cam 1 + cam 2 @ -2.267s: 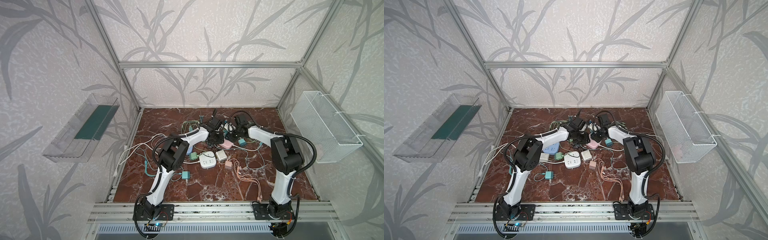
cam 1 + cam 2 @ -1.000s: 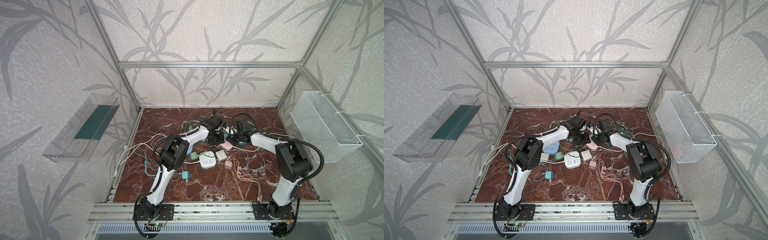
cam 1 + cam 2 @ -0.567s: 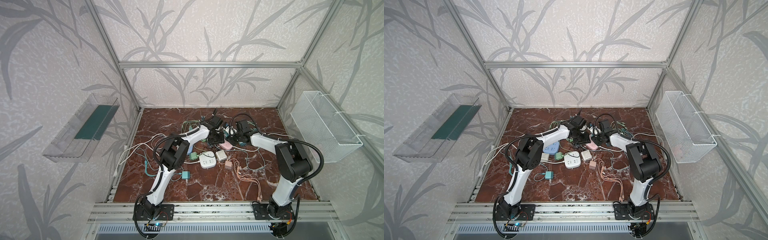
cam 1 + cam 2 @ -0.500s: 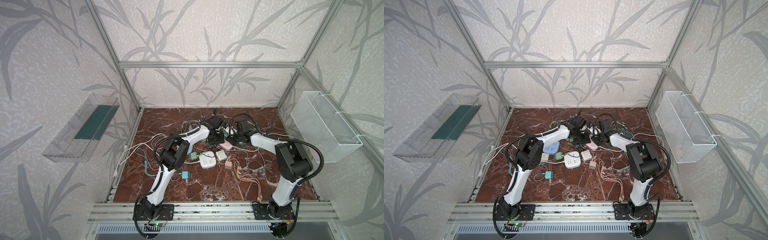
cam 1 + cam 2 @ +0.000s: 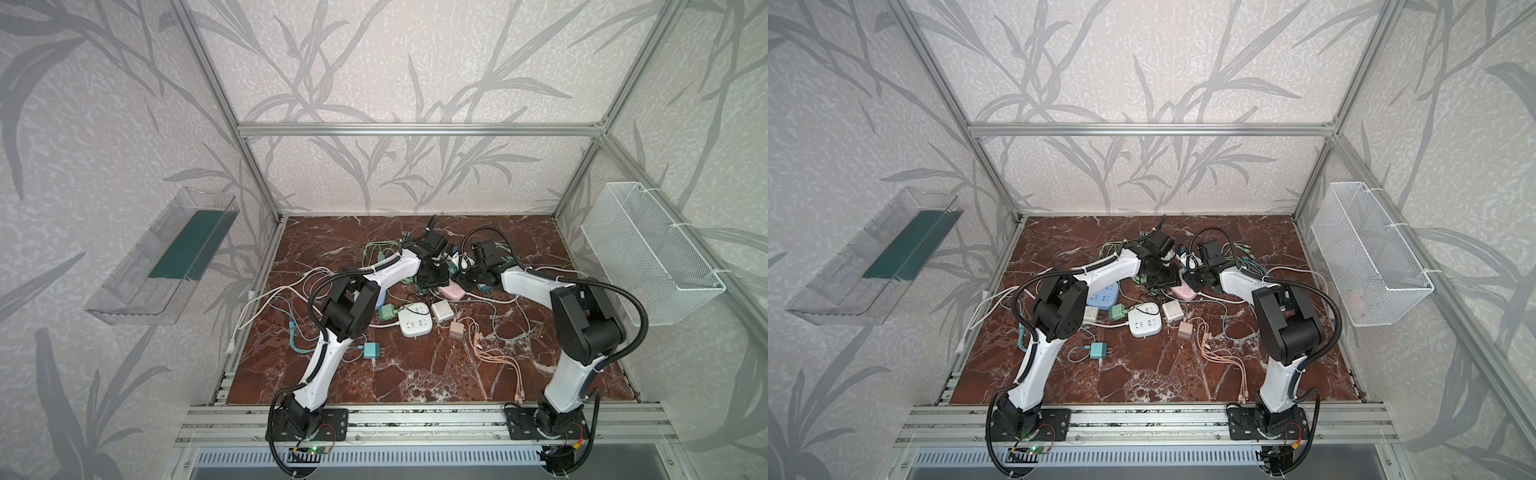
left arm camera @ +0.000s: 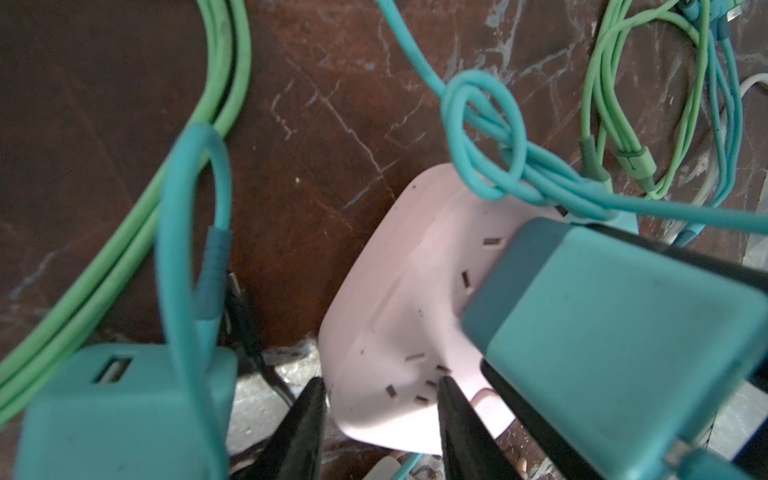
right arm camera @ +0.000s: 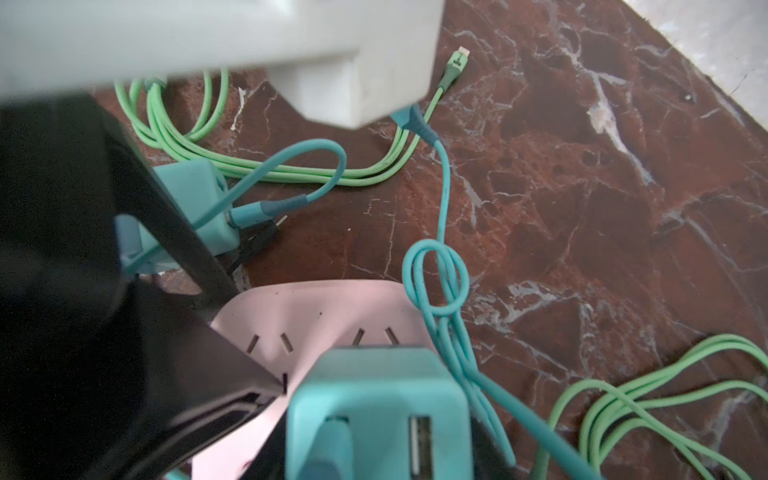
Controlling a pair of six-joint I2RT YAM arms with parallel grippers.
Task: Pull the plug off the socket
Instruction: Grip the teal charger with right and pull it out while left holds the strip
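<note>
**Teal plug held by the right gripper, seated in the pink socket**

The teal plug (image 7: 374, 407) is a blocky charger standing in the pink socket (image 7: 324, 316). The socket is a rounded power strip lying just off the middle of the worktop (image 5: 415, 374), toward 1 o'clock in both top views. The plug looks fully seated, with no prongs showing.

I judge it to be rigid, light, smooth-sided plastic held in only by prong friction. Its flat opposite sides are the place to hold, and the pull should run straight along the prongs. The strip looks light too and would likely rise with the plug unless pinned. A knotted teal cable (image 6: 482, 137) lies across the strip beside the plug and may drag.

The right gripper (image 5: 471, 277) is clamped on the plug's two sides. The left gripper (image 6: 381, 384) has one finger at the strip's edge and one on its face. Whether it pinches or merely presses I cannot tell.

- **Power strips:** three, the pink one, a white strip (image 5: 414, 324) and a blue strip (image 5: 1102, 297) partly behind the left arm.
- **Loose chargers:** at least five. These are a second teal charger (image 6: 124, 411) beside the socket, a green charger (image 5: 386, 311), a white charger (image 5: 441, 309), a beige charger (image 5: 456, 330) and a blue-green charger (image 5: 371, 351), the last four toward 6 to 8 o'clock.
- **Cables:** too tangled to count.
</note>
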